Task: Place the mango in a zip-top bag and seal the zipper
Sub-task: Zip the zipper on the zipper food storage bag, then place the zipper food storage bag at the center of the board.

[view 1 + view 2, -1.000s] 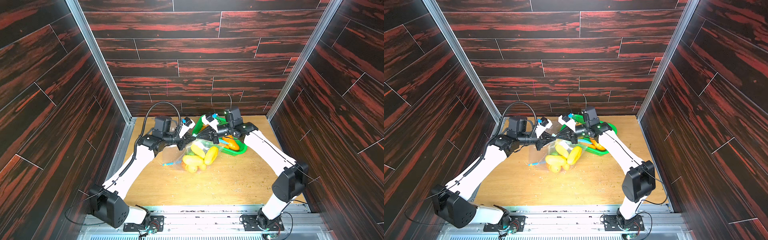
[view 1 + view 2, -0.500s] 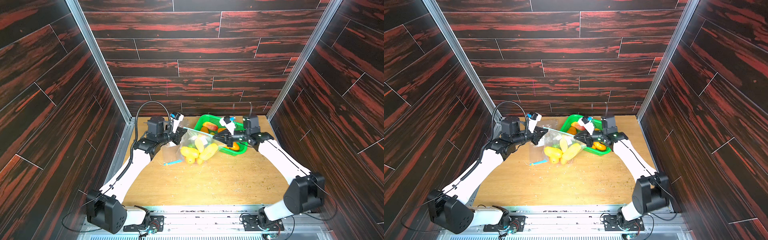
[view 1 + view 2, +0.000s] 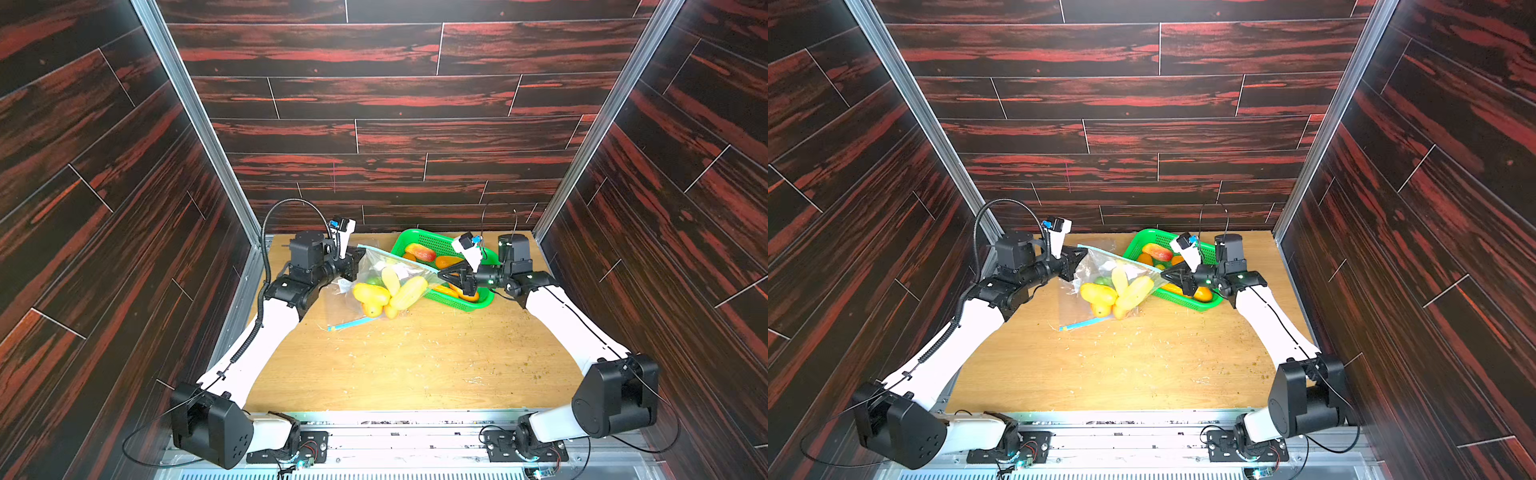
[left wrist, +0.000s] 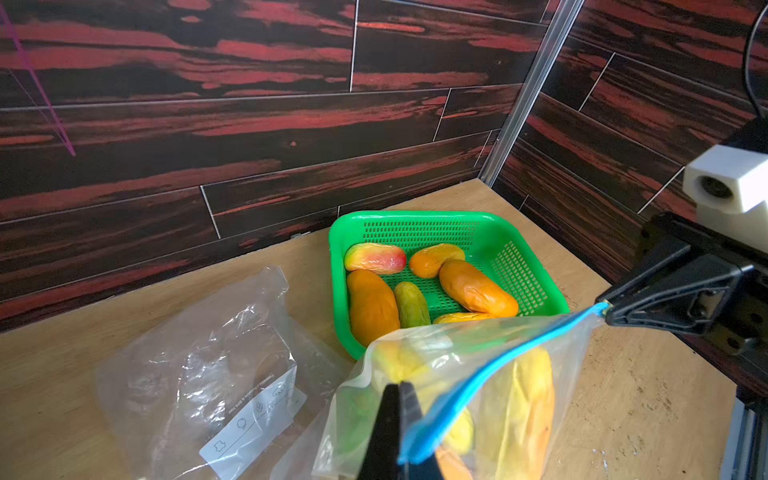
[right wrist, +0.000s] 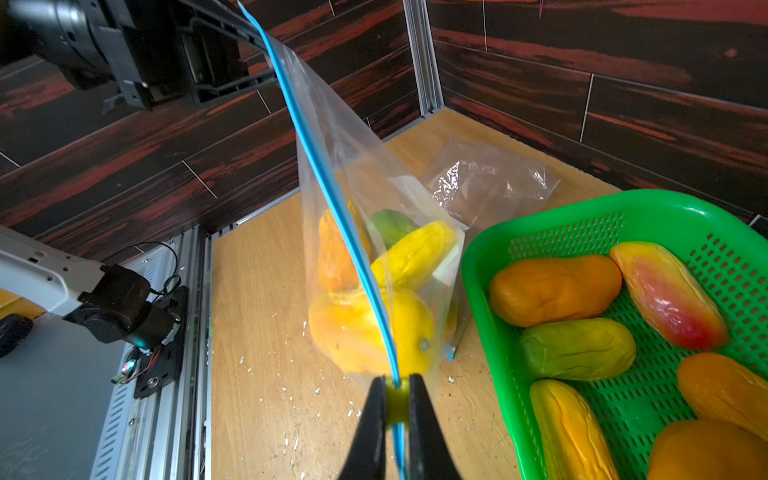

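A clear zip-top bag (image 3: 386, 286) with a blue zipper strip (image 5: 332, 199) hangs stretched between my two grippers above the table. Several mangoes are inside it, yellow (image 3: 409, 291), orange and one green (image 5: 392, 224). My left gripper (image 4: 399, 388) is shut on the bag's top corner beside the zipper's end; in a top view it (image 3: 360, 252) is at the bag's left. My right gripper (image 5: 397, 380) is shut on the zipper strip at the opposite end, with a small yellow-green piece between its jaws; in a top view it (image 3: 1163, 274) is over the basket's edge.
A green basket (image 4: 337, 291) at the back right holds several more mangoes (image 4: 478, 289). An empty crumpled clear bag (image 4: 199, 365) lies by the back wall. Its end with a blue strip (image 3: 351, 323) lies under the hanging one. Crumbs dot the wooden table (image 3: 415, 365).
The two grippers, close together at the bag's top a second ago, have drawn apart. The right one went rightward along the zipper and the left one leftward, pulling the bag's top taut.
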You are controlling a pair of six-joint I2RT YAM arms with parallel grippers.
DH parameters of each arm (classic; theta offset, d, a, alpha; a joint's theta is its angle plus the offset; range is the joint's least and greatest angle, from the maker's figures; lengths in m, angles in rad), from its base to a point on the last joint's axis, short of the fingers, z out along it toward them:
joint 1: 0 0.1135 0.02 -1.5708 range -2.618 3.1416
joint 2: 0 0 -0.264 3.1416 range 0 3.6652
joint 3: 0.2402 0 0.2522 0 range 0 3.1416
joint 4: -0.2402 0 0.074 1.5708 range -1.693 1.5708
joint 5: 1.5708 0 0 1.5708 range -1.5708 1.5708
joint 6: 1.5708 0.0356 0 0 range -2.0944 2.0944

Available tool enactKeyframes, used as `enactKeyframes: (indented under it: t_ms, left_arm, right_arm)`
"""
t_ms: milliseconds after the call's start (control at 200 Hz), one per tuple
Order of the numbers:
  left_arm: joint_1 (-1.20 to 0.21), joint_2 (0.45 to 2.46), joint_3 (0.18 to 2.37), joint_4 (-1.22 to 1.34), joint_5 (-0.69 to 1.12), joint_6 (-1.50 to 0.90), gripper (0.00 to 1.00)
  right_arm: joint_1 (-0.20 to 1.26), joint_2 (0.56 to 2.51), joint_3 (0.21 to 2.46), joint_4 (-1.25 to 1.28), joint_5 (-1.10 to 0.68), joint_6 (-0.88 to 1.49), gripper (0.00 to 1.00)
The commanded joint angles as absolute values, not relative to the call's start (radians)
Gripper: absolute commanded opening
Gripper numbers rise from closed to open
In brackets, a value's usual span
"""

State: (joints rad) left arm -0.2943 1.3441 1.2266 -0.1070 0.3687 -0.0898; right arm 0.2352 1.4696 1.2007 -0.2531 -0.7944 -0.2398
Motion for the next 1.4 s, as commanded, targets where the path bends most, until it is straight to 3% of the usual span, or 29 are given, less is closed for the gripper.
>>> enactKeyframes:
  t_ms: [0, 90, 145, 256, 336, 496, 641, 832, 967, 1172, 1393]
  left_arm:
    - [-0.27, 1.317, 1.234, -0.013, 0.337, -0.126, 0.0]
    - [-0.27, 1.338, 1.244, 0.015, 0.375, -0.157, 0.0]
    - [-0.27, 1.349, 1.259, 0.028, 0.378, -0.18, 0.0]
    - [-0.27, 1.353, 1.299, 0.019, 0.318, -0.213, 0.0]
    - [-0.269, 1.346, 1.333, -0.01, 0.159, -0.216, 0.0]
    - [-0.188, 1.363, 1.411, -0.069, -0.121, -0.27, 0.0]
    - [-0.062, 1.389, 1.42, -0.064, -0.282, -0.377, 0.0]
    - [0.063, 1.458, 1.334, -0.014, -0.323, -0.553, 0.0]
    - [0.071, 1.541, 1.333, -0.067, -0.316, -0.618, 0.0]
    - [0.071, 1.615, 1.329, -0.054, -0.233, -0.681, 0.0]
    - [0.068, 1.616, 1.425, -0.025, -0.095, -0.679, 0.0]
  right_arm:
    - [0.215, 1.457, 1.175, -0.242, -0.847, -0.215, 0.0]
    - [0.222, 1.479, 1.189, -0.214, -0.908, -0.185, 0.0]
    - [0.238, 1.478, 1.196, -0.186, -0.908, -0.166, 0.05]
    - [0.264, 1.45, 1.184, -0.078, -0.879, -0.097, 0.35]
    - [0.265, 1.414, 1.139, 0.011, -0.839, -0.053, 0.58]
    - [0.282, 1.368, 1.045, 0.117, -0.747, -0.008, 0.79]
    - [0.38, 1.362, 0.993, 0.135, -0.632, -0.042, 0.84]
    - [0.575, 1.403, 0.941, 0.201, -0.383, -0.175, 0.91]
    - [0.644, 1.471, 0.919, 0.283, -0.383, -0.259, 0.91]
    - [0.738, 1.565, 0.752, 0.65, -0.389, -0.49, 0.91]
    - [0.749, 1.646, 0.781, 0.689, -0.374, -0.491, 0.91]
